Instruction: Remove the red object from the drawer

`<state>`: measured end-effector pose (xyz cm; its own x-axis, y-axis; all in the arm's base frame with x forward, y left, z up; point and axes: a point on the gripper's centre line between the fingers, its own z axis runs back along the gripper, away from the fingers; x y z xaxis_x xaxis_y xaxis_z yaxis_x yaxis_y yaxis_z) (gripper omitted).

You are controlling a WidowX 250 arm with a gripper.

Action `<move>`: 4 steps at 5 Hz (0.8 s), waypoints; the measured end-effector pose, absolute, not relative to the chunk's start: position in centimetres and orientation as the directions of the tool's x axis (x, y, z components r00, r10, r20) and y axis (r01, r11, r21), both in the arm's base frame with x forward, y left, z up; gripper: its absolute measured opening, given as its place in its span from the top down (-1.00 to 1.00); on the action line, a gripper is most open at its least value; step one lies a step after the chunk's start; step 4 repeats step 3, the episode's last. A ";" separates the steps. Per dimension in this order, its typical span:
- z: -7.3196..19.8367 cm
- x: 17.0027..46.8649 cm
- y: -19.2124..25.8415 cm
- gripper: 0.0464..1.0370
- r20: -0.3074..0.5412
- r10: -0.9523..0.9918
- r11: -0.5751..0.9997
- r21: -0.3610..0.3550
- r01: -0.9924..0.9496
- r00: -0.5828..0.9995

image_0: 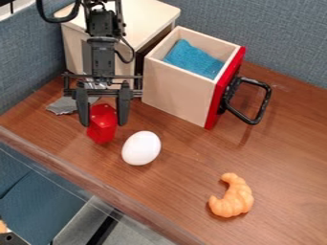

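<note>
The black gripper [104,123] hangs over the left part of the table, in front of the wooden cabinet. It is partly open around the red object [102,130], with a finger on each side of its upper part. The object's lower end sticks out below the fingertips; whether it touches the table I cannot tell. To the right, the wooden drawer [176,88] with a red front and black handle stands pulled out, a blue cloth [193,59] inside it.
A white egg [141,148] lies just right of the red object. An orange croissant [232,197] is at the lower right. Behind the gripper are a grey piece [62,105] and the cabinet [148,15]. The table's front edge [80,174] runs diagonally along the lower left.
</note>
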<state>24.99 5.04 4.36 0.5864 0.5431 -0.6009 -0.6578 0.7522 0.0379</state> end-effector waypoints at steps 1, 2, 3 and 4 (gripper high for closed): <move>4.2 25.0 5.2 -0.46 -0.599 0.544 0.745 0.023 -0.666 0.588; 4.3 25.0 5.4 -0.92 -0.599 0.556 0.733 0.025 -0.680 0.577; 4.3 24.9 5.3 -0.93 -0.604 0.557 0.730 0.030 -0.682 0.570; 4.3 24.9 5.3 -0.93 -0.604 0.557 0.730 0.030 -0.682 0.570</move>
